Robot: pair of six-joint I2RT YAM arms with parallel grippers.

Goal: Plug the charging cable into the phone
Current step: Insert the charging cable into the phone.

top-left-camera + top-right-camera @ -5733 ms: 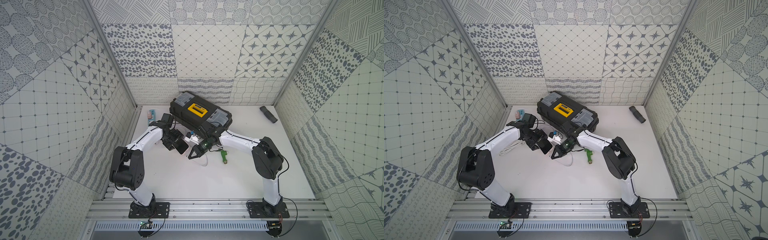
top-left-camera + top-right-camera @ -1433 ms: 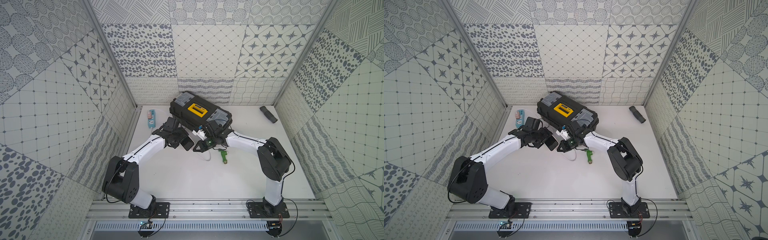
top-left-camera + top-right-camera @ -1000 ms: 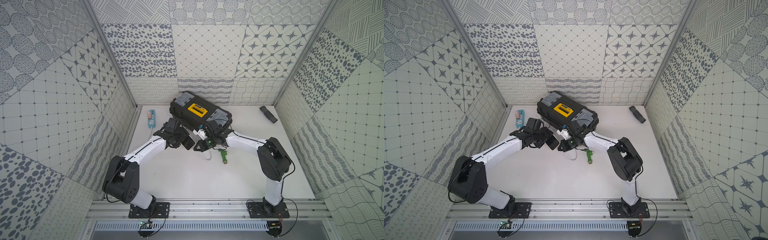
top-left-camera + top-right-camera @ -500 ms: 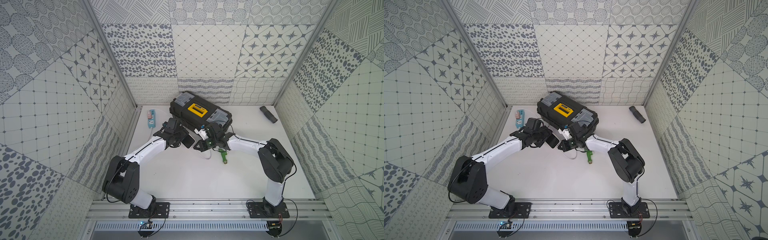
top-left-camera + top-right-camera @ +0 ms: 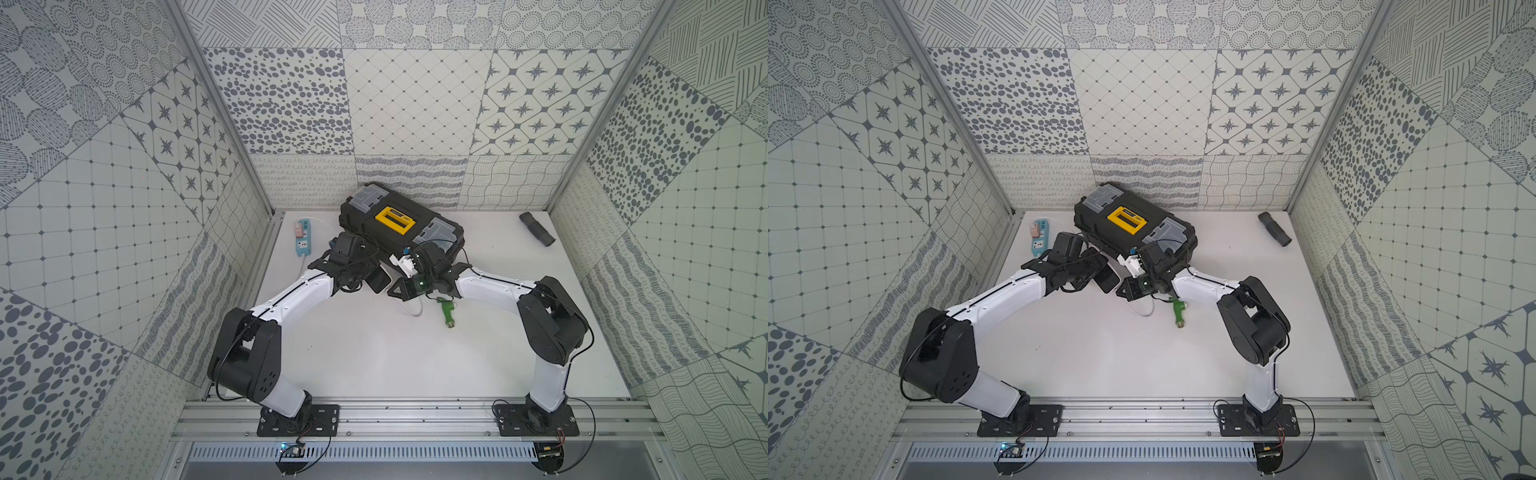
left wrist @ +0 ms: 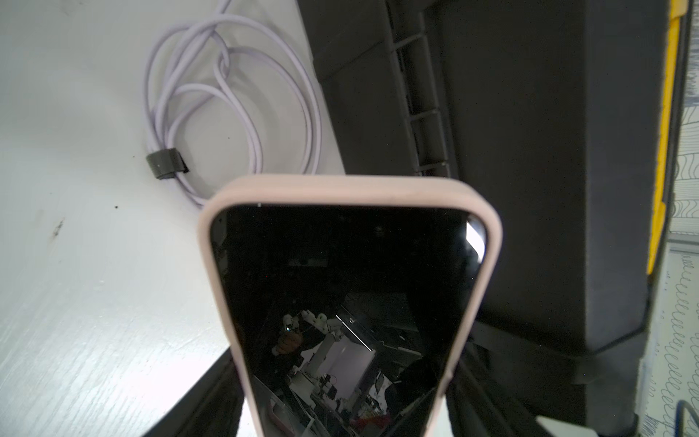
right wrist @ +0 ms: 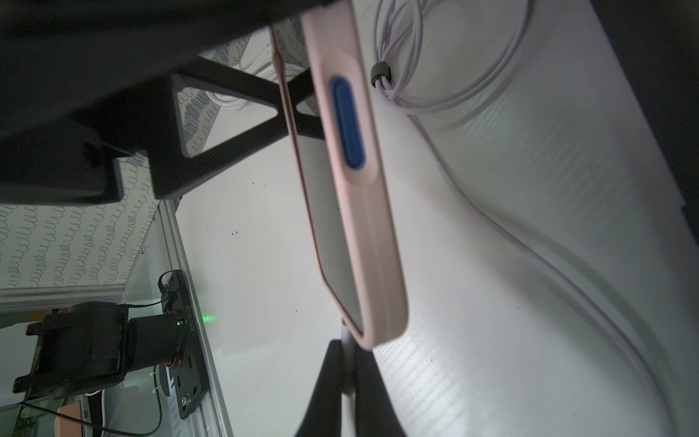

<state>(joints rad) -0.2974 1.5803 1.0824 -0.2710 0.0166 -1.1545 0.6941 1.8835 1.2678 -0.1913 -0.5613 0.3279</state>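
The right wrist view alone shows the right hand (image 7: 346, 372) pressed together on the charging cable (image 7: 406, 41) beside the phone (image 7: 355, 227). The left hand (image 5: 370, 278) clamps the phone above the desk (image 5: 374, 353).

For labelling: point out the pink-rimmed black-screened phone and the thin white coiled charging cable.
Phone (image 6: 340, 287): left wrist view, middle of its screen.
Charging cable (image 6: 156, 113): left wrist view, on its coiled strands.

A black toolbox (image 5: 401, 226) with a yellow centre panel and grey lid compartments lies askew at the rear of the white table (image 5: 374, 357). A blue power strip (image 5: 302, 237) lies beside the left wall. A black ribbed tube (image 5: 537, 229) lies near the rear right corner. A small green fitting (image 5: 448, 311) lies near the table centre.
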